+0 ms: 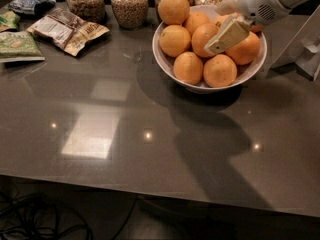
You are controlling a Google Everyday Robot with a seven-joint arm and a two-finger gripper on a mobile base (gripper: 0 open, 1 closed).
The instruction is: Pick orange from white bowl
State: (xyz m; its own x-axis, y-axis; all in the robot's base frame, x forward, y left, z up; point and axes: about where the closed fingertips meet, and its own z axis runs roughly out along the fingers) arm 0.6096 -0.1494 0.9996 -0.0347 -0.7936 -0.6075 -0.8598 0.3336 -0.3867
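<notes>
A white bowl (200, 87) stands at the back right of the dark table, piled with several oranges. One orange (174, 7) sits on top at the left, and others lie at the front (220, 70). My gripper (224, 23) reaches in from the upper right, over the right side of the pile. Its fingers are open. The lower finger (227, 35) lies across the oranges between a middle one (204, 38) and the right one (246, 49). The upper finger sits behind a partly hidden orange (220, 20). Nothing is lifted.
Several glass jars of grain (129, 5) stand along the back edge behind the bowl. Snack packets (67, 29) and a green packet (17, 45) lie at the back left. A white structure (306, 46) stands right of the bowl. The table's front edge runs along the bottom.
</notes>
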